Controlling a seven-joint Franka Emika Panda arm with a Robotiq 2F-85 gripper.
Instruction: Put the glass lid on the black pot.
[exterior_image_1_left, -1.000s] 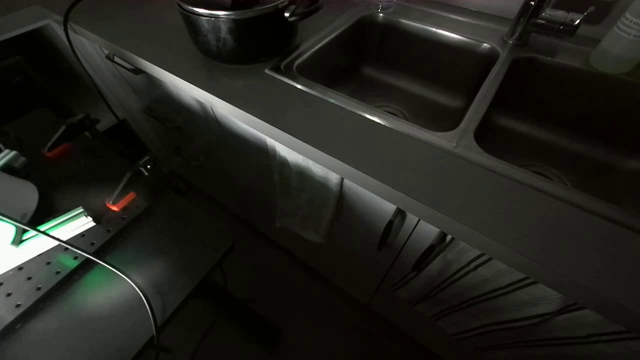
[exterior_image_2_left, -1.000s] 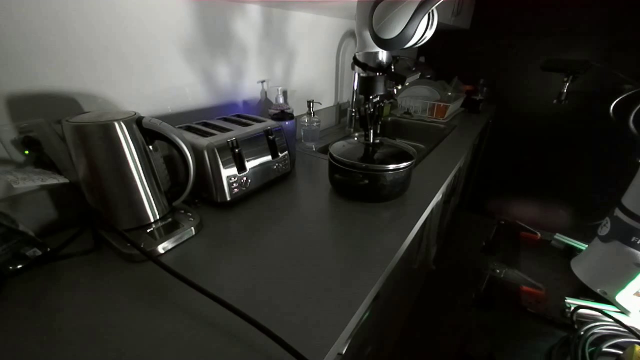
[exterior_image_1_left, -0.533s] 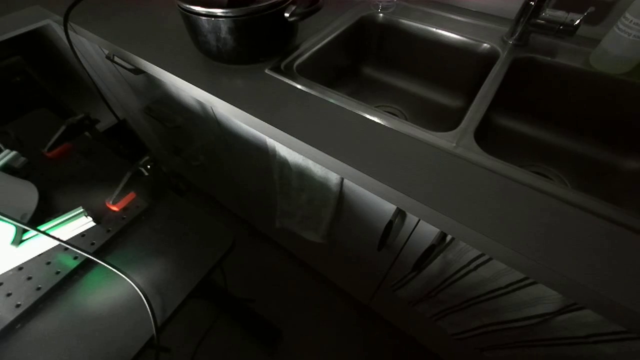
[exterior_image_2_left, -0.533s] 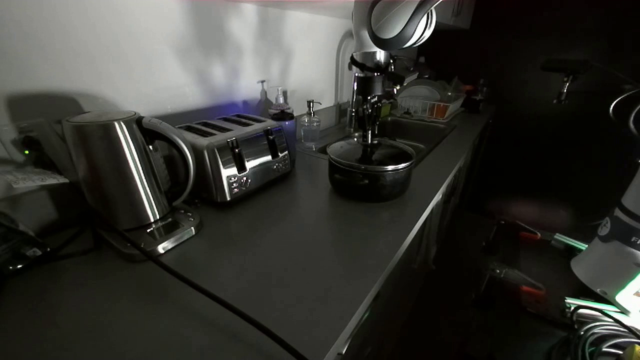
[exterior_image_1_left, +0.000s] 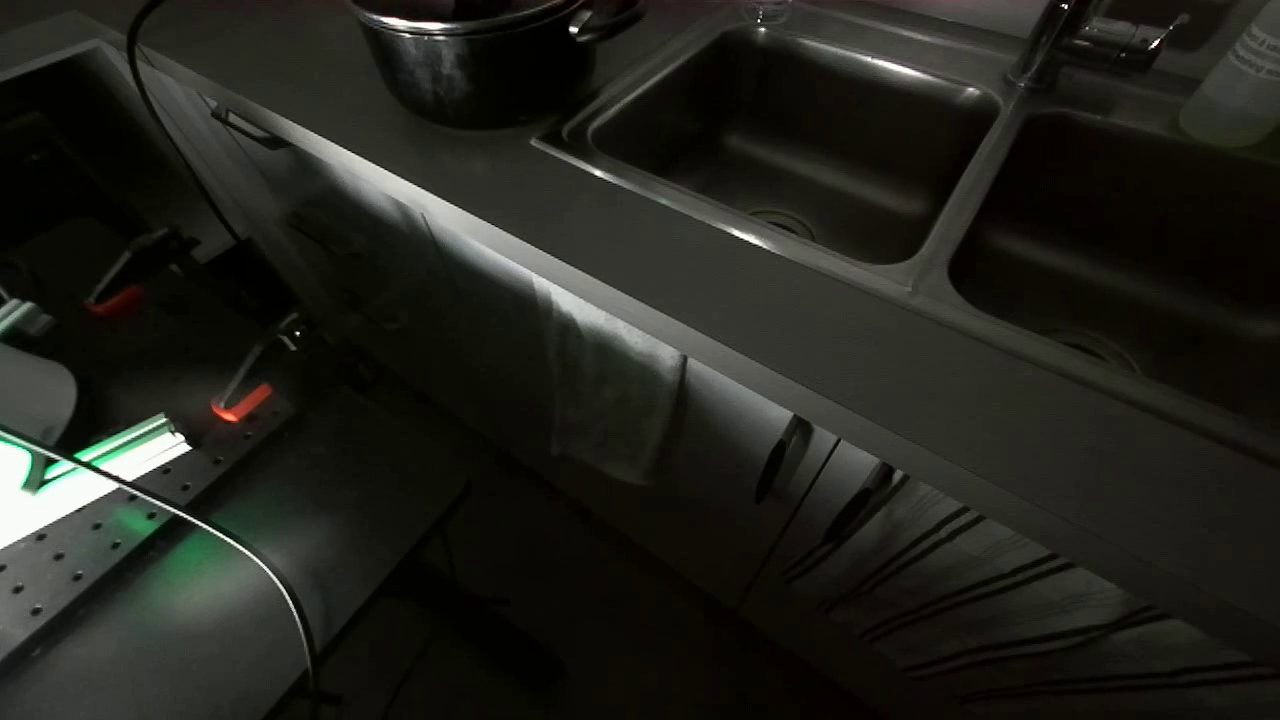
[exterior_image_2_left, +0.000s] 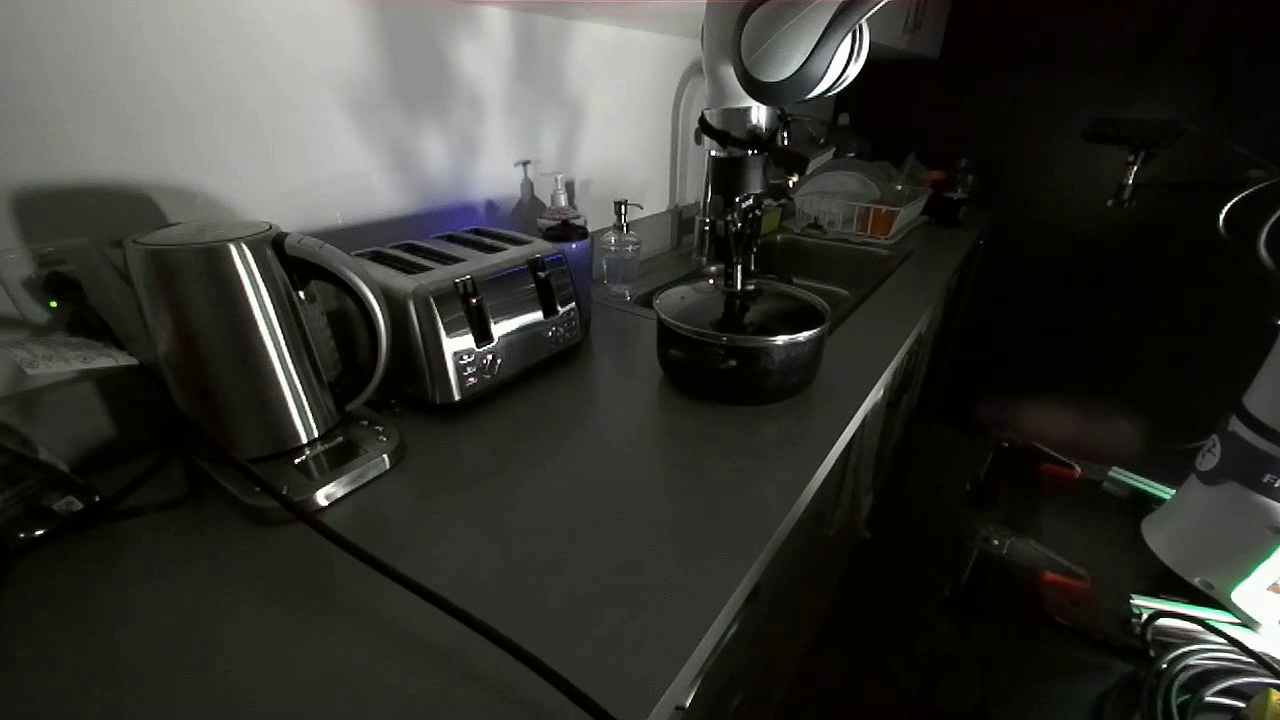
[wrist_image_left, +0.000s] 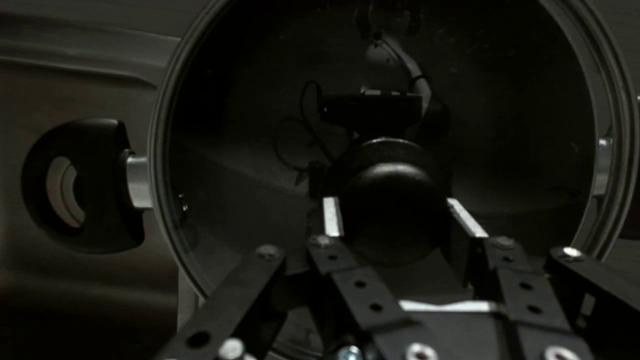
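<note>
The black pot (exterior_image_2_left: 740, 372) stands on the counter beside the sink and also shows, cut by the top edge, in an exterior view (exterior_image_1_left: 470, 80). The transparent glass lid (exterior_image_2_left: 690, 305) lies level over the pot's mouth. Its metal rim sits off-centre, overhanging the pot's rim on the right in the wrist view. In the wrist view the lid (wrist_image_left: 240, 115) fills the middle, with its dark round knob (wrist_image_left: 395, 182) between my fingers. My gripper (exterior_image_2_left: 738, 284) is above the lid's centre; in the wrist view its fingertips (wrist_image_left: 392, 212) press against both sides of the knob. A pot handle (wrist_image_left: 100, 185) sticks out at the left there.
A steel toaster (exterior_image_2_left: 500, 310) and a kettle (exterior_image_2_left: 230, 340) stand along the wall. A soap dispenser (exterior_image_2_left: 621, 255) and the sink (exterior_image_1_left: 925, 240) lie close to the pot. A dish rack (exterior_image_2_left: 870, 215) stands farther back. A black cable (exterior_image_2_left: 430, 595) crosses the counter.
My gripper and the lid have moved slightly down and a little left in an exterior view, and the lid's rim now sits closer to the pot's rim. The pot has not moved.
</note>
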